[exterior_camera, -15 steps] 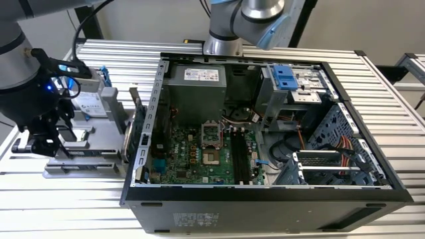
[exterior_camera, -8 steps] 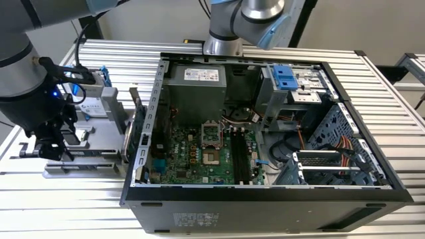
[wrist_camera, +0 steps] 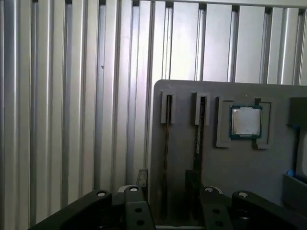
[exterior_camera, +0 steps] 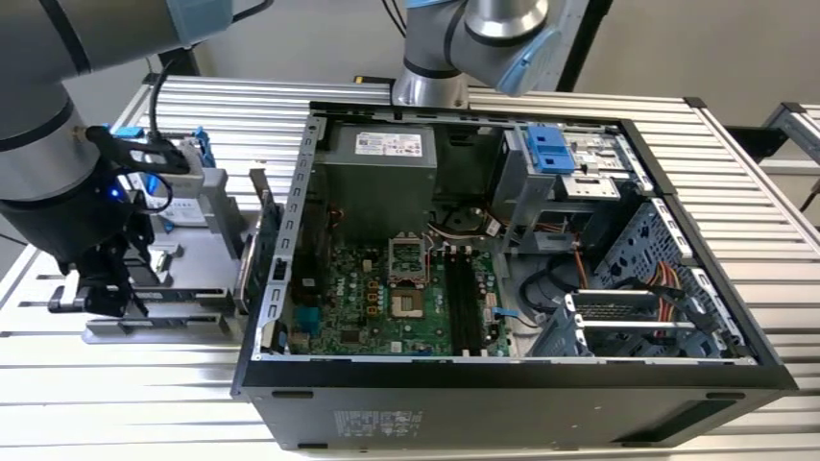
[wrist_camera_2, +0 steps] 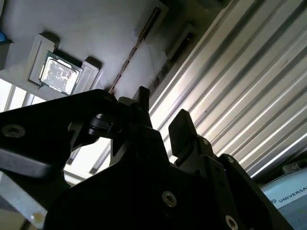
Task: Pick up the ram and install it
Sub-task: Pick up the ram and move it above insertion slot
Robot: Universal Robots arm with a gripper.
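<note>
Standing on edge in a slot of the grey holder tray (wrist_camera: 182, 120), the ram (wrist_camera: 167, 139) shows as a thin dark strip; the gripper (wrist_camera: 167, 176) straddles it with jaws spread apart.

What you can't see
In the first wrist view your claw (wrist_camera: 167, 177) covers the near end of the ram (wrist_camera: 167, 129), and the grey tray (wrist_camera: 182, 143) runs off the edge.

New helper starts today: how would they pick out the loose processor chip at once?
On the ribbed metal table, beside the open computer case, lies a grey tray. The chip sits flat in its square recess: square and silver, unlike the two thin sticks standing edgewise in slots.
</note>
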